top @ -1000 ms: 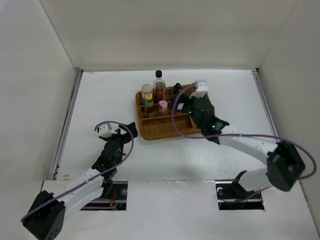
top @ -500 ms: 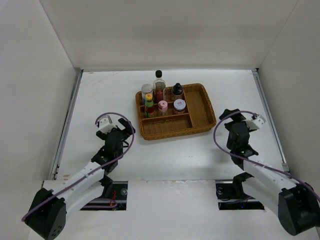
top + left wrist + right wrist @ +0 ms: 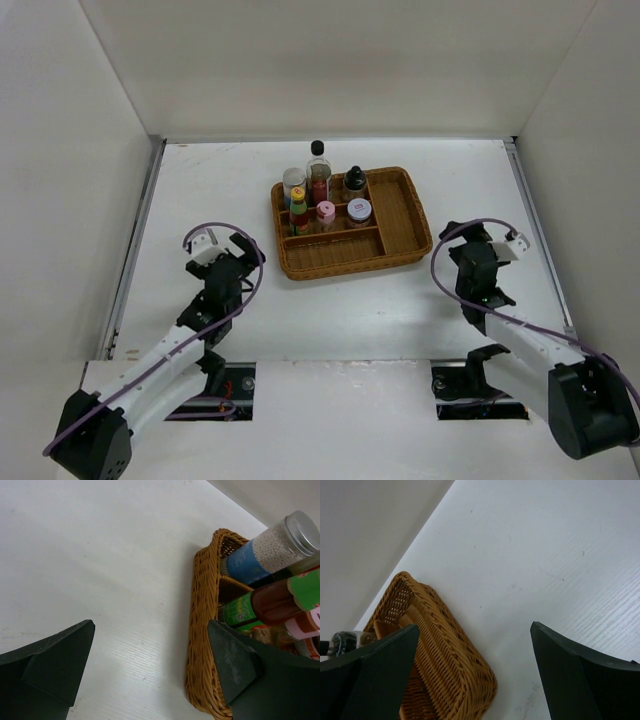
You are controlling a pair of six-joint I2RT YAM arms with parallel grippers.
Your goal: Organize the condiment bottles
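Note:
Six condiment bottles stand in the left compartments of the brown wicker tray [image 3: 402, 212]. They are a white-lidded jar [image 3: 293, 180], a tall black-capped bottle [image 3: 318, 168], a yellow-capped red sauce [image 3: 298, 210], a pink-capped bottle [image 3: 326, 213], a dark-capped shaker [image 3: 354, 182] and a second lidded jar [image 3: 359, 210]. My left gripper [image 3: 243, 252] stands open left of the tray, holding nothing. My right gripper [image 3: 466, 243] is open to the tray's right, also holding nothing. The left wrist view shows the tray's corner [image 3: 200, 630], the bead-filled jar [image 3: 270, 545] and the red sauce [image 3: 280, 600] past the open left gripper [image 3: 151, 625]. The open right gripper [image 3: 474, 626] frames the tray's corner [image 3: 445, 655].
White walls close in the table on the left, back and right. The tray's long front compartment [image 3: 335, 250] and its wide right compartment hold nothing. Purple cables loop off both wrists.
My right arm has pulled back from over the tray to the table on its right. My left arm has drawn back a little towards the left. The bottles have not moved.

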